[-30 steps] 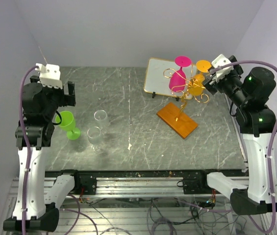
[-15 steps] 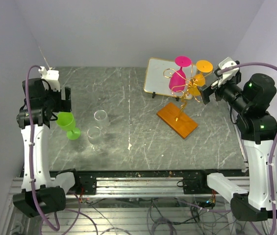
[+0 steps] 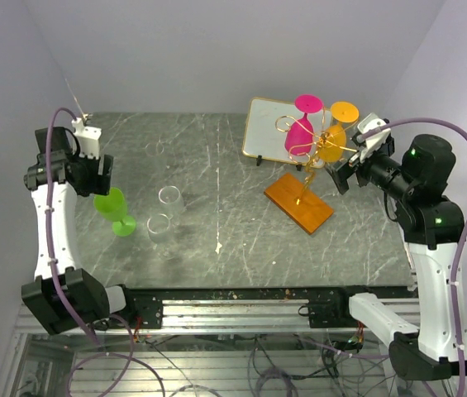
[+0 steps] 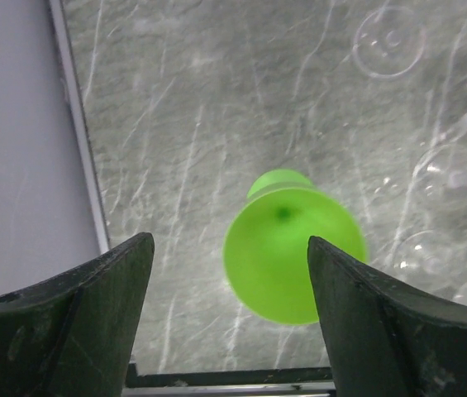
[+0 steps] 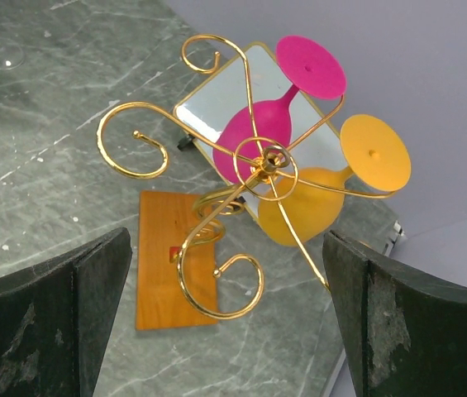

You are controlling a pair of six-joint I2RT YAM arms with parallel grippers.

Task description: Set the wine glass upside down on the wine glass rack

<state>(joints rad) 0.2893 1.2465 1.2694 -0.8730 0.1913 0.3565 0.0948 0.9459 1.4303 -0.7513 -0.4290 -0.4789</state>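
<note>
Pulling the right hand, fingers apart, off the rack with the orange glass hung, and lowering the left hand, also apart, toward the green glass next.

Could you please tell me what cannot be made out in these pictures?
Left wrist: green glass blurred; its bowl hides the stem.
Left wrist: clear glasses faint, cut off by the right edge.
Top: left tool fingers hidden by its own wrist.
Top: rack wires too thin to trace.

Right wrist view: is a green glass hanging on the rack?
No, the rack holds only a pink glass and an orange glass, both upside down.
</note>
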